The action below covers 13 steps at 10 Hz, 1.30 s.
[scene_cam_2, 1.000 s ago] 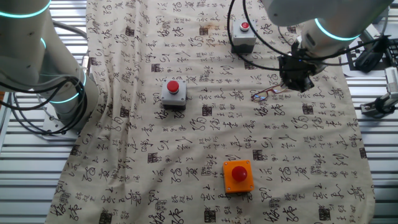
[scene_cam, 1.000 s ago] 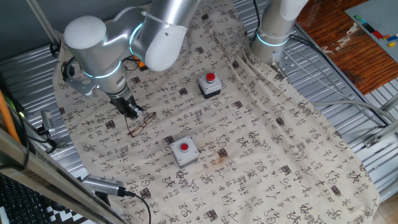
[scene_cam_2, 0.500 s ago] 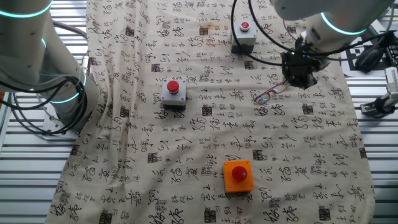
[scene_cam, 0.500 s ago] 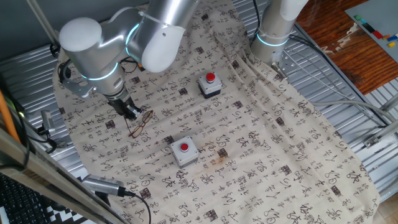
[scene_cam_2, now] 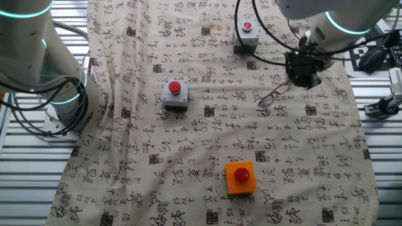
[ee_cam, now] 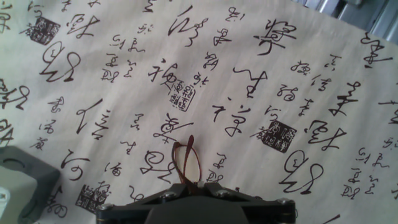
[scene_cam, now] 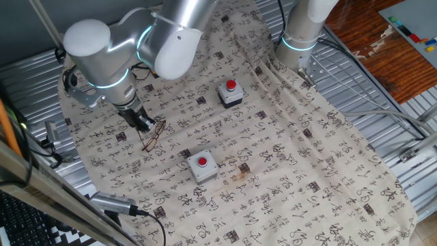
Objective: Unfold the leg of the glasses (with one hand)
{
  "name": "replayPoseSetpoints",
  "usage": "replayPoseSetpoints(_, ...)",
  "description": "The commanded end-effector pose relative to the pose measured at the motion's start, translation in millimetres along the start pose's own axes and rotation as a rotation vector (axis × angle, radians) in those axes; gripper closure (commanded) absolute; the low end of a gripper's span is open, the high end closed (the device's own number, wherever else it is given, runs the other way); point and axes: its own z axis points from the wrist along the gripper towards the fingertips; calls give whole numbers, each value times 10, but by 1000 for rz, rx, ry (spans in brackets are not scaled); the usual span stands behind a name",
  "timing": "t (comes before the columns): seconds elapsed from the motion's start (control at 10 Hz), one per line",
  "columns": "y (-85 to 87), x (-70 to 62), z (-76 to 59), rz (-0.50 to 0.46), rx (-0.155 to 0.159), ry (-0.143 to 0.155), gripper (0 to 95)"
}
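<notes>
Your gripper (ee_cam: 193,185) sits low over the calligraphy cloth (scene_cam: 287,150) that covers the surface, at the side away from the arm's base, and the fingers (ee_cam: 217,190) look drawn close together on one end of the glasses (ee_cam: 188,160). In the hand view the two finger blocks nearly meet, with the reddish-brown wire rim coming out from between them, so you appear to be holding the frame or its leg, though which part is pinched is hidden. In one fixed view the glasses (scene_cam: 153,134) trail from the fingertips toward the nearer grey button box (scene_cam: 202,165); in the other fixed view they (scene_cam_2: 271,96) hang below the gripper (scene_cam_2: 300,78) and slant down to the cloth, the far end seeming to touch it. The main risk, as you judge the next move, is that the whole frame swings with the fingers instead of the hinge opening, since nothing pins the free end and the cloth gives little resistance. A hold this thin could also slip, dropping the glasses back folded, or twist the fine wire if you pull across the hinge instead of around it. Watch too for the free tip snagging a fold in the cloth. The button box (ee_cam: 22,183) at the edge of the hand view is well apart and should not interfere.
</notes>
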Motion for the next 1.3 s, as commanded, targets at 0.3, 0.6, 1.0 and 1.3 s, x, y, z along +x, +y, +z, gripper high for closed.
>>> replayPoseSetpoints(0.3,7,168,23,-10,2,-5,950)
replayPoseSetpoints(0.6,9,354,75,-18,4,-10,950)
replayPoseSetpoints(1.0,0,450,136,-42,-7,-21,760)
replayPoseSetpoints(1.3,36,422,171,-46,-20,-31,760)
